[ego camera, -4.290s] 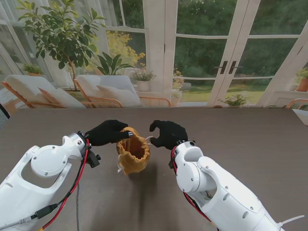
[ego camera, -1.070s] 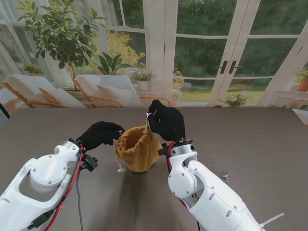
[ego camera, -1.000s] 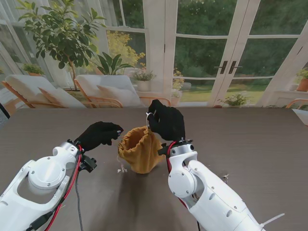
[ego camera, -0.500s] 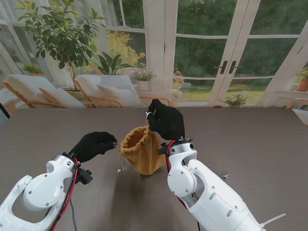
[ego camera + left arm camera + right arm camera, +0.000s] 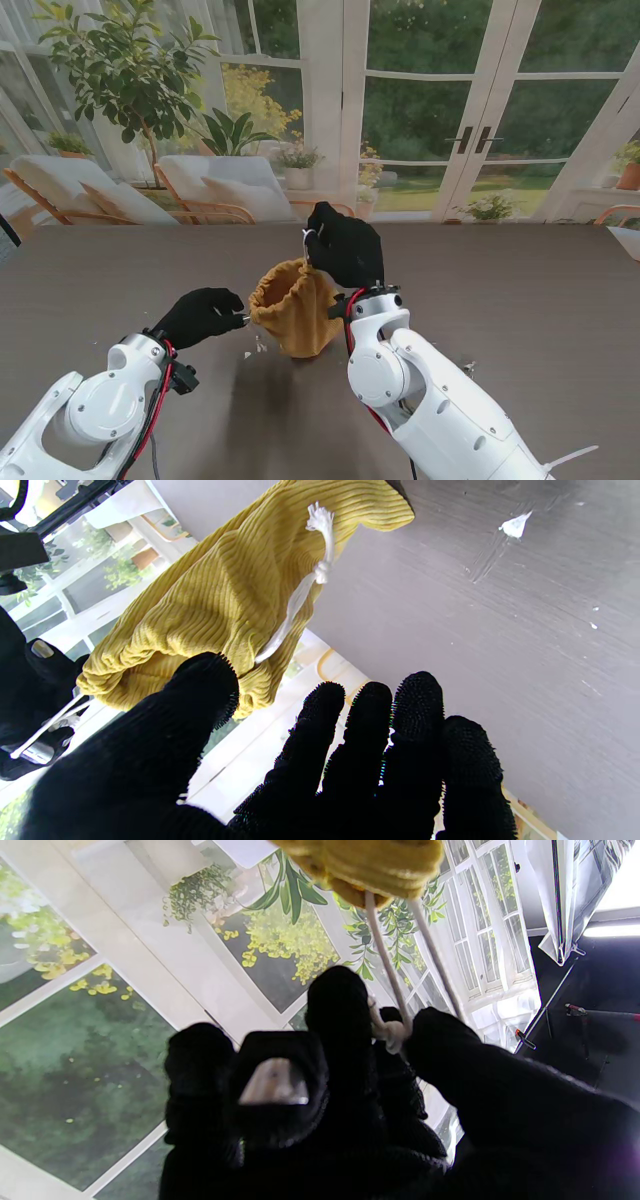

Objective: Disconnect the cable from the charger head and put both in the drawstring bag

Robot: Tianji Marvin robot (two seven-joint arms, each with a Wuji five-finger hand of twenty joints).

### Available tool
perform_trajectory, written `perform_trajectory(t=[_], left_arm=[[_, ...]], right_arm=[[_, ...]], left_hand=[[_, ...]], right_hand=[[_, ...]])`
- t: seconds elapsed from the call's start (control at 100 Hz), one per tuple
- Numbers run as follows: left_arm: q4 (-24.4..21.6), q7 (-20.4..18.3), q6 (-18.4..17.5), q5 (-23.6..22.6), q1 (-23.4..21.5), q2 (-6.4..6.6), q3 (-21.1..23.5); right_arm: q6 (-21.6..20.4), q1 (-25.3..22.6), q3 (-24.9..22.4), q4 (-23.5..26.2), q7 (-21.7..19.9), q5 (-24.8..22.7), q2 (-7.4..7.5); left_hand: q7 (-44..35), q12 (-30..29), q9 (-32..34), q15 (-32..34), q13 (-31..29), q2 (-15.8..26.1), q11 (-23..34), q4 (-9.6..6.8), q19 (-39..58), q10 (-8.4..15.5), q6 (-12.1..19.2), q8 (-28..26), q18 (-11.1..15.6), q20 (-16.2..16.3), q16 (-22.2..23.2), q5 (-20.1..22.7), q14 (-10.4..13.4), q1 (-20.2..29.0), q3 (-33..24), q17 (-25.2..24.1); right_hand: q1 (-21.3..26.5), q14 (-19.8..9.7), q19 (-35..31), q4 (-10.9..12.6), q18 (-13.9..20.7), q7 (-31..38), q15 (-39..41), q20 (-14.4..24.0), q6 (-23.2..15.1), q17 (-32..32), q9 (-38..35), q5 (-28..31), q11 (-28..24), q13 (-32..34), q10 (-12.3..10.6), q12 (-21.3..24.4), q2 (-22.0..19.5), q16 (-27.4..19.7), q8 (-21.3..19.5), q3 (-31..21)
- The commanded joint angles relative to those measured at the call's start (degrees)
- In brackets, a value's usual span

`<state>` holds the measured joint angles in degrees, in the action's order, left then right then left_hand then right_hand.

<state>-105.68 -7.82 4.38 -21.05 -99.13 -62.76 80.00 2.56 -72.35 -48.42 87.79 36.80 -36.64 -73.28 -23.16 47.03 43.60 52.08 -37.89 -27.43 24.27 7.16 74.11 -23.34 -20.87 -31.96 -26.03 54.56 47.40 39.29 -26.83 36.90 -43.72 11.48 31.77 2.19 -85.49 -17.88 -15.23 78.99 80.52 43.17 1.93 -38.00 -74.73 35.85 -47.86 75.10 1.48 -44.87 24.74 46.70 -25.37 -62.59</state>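
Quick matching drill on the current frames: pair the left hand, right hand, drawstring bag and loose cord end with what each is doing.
1 left hand
2 right hand
3 drawstring bag
4 knotted cord end

a hangs against the bag's side
b pinches the cord loop
c fingers apart, holding nothing
d mustard fabric, mouth gathered up

Pairs: 1-c, 2-b, 3-d, 4-a

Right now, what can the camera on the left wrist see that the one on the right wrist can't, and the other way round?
Only the left wrist view shows the grey table, the bag's ribbed side with one knotted white cord end lying against it, and the left hand, fingers apart, holding nothing. Only the right wrist view shows the knot at the right hand's fingertips, in the two white cords that run from the bag's gathered mouth. Both show the yellow drawstring bag.
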Motion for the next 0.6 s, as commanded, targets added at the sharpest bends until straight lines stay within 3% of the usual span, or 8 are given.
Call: perform_trajectory(t=[0.0, 0.09, 0.14, 0.27, 0.35, 0.41, 0.51, 0.59], left_arm=[[1.5, -1.1, -0.5, 0.8, 0.6, -0.17, -0.6], [3.0, -1.2, -2.0, 0.8, 1.6, -0.10, -1.3], [3.7, -1.1, -2.8, 0.5, 2.0, -0.07, -1.7], [5.0, -0.1, -3.7, 0.0, 2.9, -0.23, -2.7], [5.6, 0.7, -3.9, -0.1, 3.3, -0.38, -3.3], [6.0, 0.8, -4.0, -0.2, 3.6, -0.39, -3.6], [6.5, 1.4, -4.2, -1.0, 3.8, -0.45, -4.0], [6.8, 1.9, -4.2, -1.2, 3.8, -0.53, -4.1]], right_arm=[[0.0, -0.1, 0.0, 0.8, -0.6, -0.1, -0.18], [0.1, -0.1, 0.0, 0.9, -0.8, -0.1, -0.14], [0.2, -0.1, 0.0, 1.0, -1.0, 0.0, -0.10], [0.0, -0.4, -0.1, 1.3, -1.9, 0.0, 0.17], [-0.2, -0.6, -0.3, 1.6, -2.8, -0.1, 0.45], [-0.4, -0.7, -0.5, 2.0, -4.0, 0.0, 0.74], [-0.7, -0.8, -0.8, 2.3, -5.6, -0.1, 1.22], [-0.8, -0.8, -1.0, 2.5, -6.5, -0.1, 1.47]], left_hand=[[1.6, -0.6, -1.0, 0.0, 1.1, -2.2, 0.1, -0.31, 0.8, 1.0, 1.1, 1.4, 2.5, -0.3, -0.4, -0.8, 0.1, -1.0, -1.3, -0.2], [1.4, -0.9, -0.4, 0.1, 1.0, -2.0, 0.0, -0.25, 0.9, 2.7, 11.8, 2.1, 3.3, -0.5, -0.4, 0.7, 0.8, -0.1, 0.2, -0.1], [0.0, -0.5, 0.1, 0.5, 0.8, -2.4, 0.5, -0.26, 1.1, 3.2, 14.4, 1.4, 3.7, -0.5, -0.2, 1.8, 1.4, 0.2, 0.5, 0.2], [-4.0, 2.2, 1.6, 1.9, -0.5, -4.0, 2.6, 0.14, 1.7, 3.6, 15.4, -0.9, 3.7, -0.7, 0.3, 4.0, 2.1, 0.6, -0.3, 1.5], [-5.9, 3.1, 2.1, 2.4, -1.1, -5.3, 3.2, 2.92, 1.9, 3.9, 15.8, -3.3, 3.6, -0.9, 0.3, 4.4, 2.4, 4.0, 1.2, 2.1], [-7.7, 3.8, 2.9, 2.9, -1.9, -6.4, 4.1, 3.95, 2.1, 4.4, 16.4, -4.1, 3.4, -1.2, 0.3, 5.5, 2.8, 8.1, 3.1, 2.8], [-12.9, 4.8, 4.3, 3.8, -3.3, -7.4, 5.6, 3.03, 2.8, 5.0, 16.9, -3.9, 3.2, -1.6, 0.1, 6.6, 3.5, 14.8, 5.6, 4.2], [-15.7, 16.2, 6.5, 4.4, -4.4, -7.2, 4.4, 2.95, 3.2, 5.4, 16.9, -2.1, 2.8, -2.1, -0.2, 7.7, 3.6, 17.2, 4.1, 5.1]], right_hand=[[1.3, -2.8, -2.5, -1.4, -0.8, 1.2, 1.7, -2.0, 0.8, -24.8, -4.2, -0.9, -0.2, 0.3, 2.1, -1.0, -0.1, 0.6, -1.0, -1.5], [1.3, -2.7, -2.5, -1.4, -0.9, 1.2, 1.8, -2.0, 0.8, -24.8, -4.2, -0.9, -0.1, 0.3, 2.1, -1.1, -0.1, 0.6, -1.0, -1.6], [1.3, -2.5, -2.5, -1.4, -0.9, 1.2, 1.8, -2.0, 0.8, -24.8, -4.2, -0.9, -0.1, 0.3, 2.2, -1.1, -0.1, 0.6, -1.0, -1.5], [1.3, -2.5, -2.5, -1.4, -1.1, 1.1, 1.9, -1.9, 0.8, -24.8, -4.2, -0.7, -0.1, 0.3, 2.3, -1.1, -0.1, 0.6, -1.0, -1.5], [1.3, -2.6, -2.5, -1.4, -1.0, 1.0, 2.0, -1.9, 0.9, -24.8, -4.3, -0.5, -0.1, 0.3, 2.2, -1.2, 0.0, 0.7, -1.0, -1.5], [1.3, -2.7, -2.6, -1.4, -1.0, 0.9, 2.2, -1.9, 1.0, -24.8, -4.4, -0.4, -0.1, 0.4, 2.2, -1.2, 0.1, 0.8, -1.1, -1.6], [1.2, -2.7, -2.6, -1.4, -1.0, 0.8, 2.4, -1.8, 0.9, -24.8, -4.5, -0.2, -0.2, 0.3, 2.4, -1.4, 0.1, 0.9, -1.2, -1.6], [1.3, -2.7, -2.6, -1.3, -1.0, 0.6, 2.5, -1.8, 0.8, -24.9, -4.5, 0.0, -0.1, 0.3, 2.4, -1.4, 0.2, 0.9, -1.3, -1.7]])
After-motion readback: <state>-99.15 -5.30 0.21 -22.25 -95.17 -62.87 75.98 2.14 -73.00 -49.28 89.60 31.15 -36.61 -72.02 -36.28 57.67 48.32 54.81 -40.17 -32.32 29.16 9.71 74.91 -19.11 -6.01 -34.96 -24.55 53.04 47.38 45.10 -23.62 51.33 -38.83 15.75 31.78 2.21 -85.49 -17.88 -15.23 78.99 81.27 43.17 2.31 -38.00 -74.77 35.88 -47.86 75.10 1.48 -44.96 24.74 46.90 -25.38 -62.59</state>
